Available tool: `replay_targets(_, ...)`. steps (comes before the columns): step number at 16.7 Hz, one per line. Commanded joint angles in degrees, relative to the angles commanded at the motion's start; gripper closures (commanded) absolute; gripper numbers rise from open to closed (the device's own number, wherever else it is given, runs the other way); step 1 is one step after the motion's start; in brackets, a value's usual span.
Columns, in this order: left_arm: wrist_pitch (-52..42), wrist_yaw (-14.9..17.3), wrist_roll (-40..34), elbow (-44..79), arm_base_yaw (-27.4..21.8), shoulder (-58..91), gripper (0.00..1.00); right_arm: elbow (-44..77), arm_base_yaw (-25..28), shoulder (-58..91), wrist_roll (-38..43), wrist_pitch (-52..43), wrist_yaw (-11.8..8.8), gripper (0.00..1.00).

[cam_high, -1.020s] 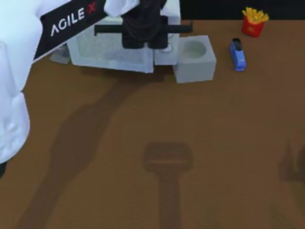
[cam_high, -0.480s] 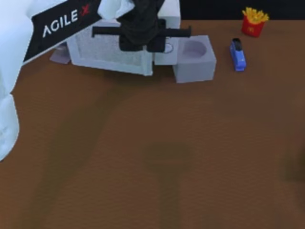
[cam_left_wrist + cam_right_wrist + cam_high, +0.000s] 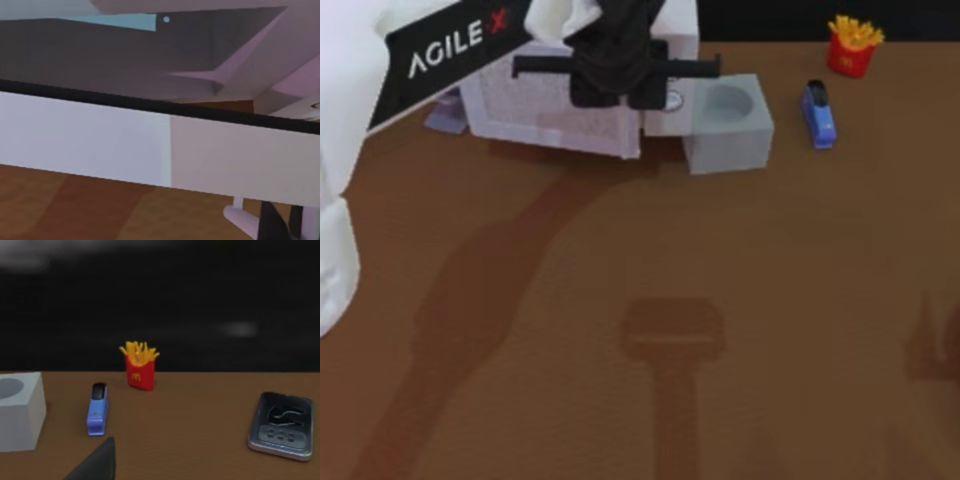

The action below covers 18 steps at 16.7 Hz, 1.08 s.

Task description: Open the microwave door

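You're mid-pull, I'd judge: left gripper [image 3: 620,95] sits over the light-grey mesh-windowed microwave door [image 3: 560,110], at the big grey box microwave [image 3: 675,30], table's far edge. Can't tell if fingers grip. Next: swing door outward w/ steady arc. Right arm parked.

I am looking at a rendered test scene, not a real room: a plain brown wooden table [image 3: 720,300] against black emptiness. Along its far edge sit props: a light-grey boxy microwave [image 3: 510,105], a red carton of fries [image 3: 853,47], a blue stapler [image 3: 818,113].
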Motion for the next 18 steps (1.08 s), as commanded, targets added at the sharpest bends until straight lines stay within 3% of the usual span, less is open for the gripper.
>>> replay_targets(13,0.22,0.39,-0.05,-0.14,-0.35,-0.05,1.0,0.0,0.0,0.0,0.0,0.0,0.0,0.0)
replay_targets(18,3.14,2.13,4.13,-6.87,0.46,-3.96,1.0,0.0,0.0,0.0,0.0,0.0,0.0,0.0)
